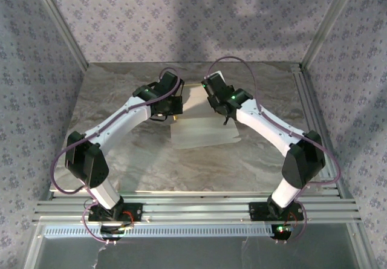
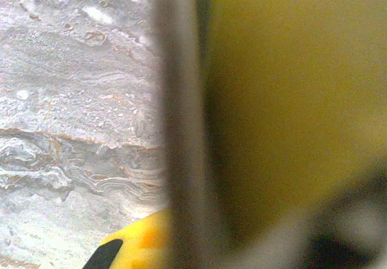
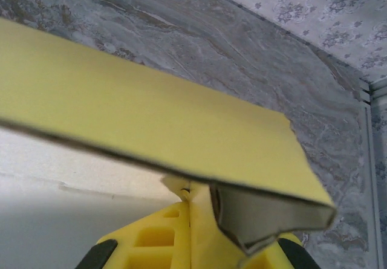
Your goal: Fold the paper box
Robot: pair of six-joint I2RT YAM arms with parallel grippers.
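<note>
No lettering, label, brand mark, number or sign can be read anywhere, neither on the plain cream and yellow faces of the paper box (image 1: 202,135) nor on the marbled bench (image 1: 181,172) beneath it.

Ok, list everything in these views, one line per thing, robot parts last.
paper box: one, cream face up from above, yellow face toward the wrist cameras, mid-table between the grippers, partly lifted.
table: one, grey marbled, under everything.
walls: three, pale with a small floral print, around the table.
rails: several, silver metal, along the near edge and right side.
arms: two, white with black joints, reaching in from the near edge.
cables: two, purple, looped along the arms.
left gripper: one, yellow fingers, shut on the box's left edge.
right gripper: one, yellow fingers, shut on the box's right edge.
</note>
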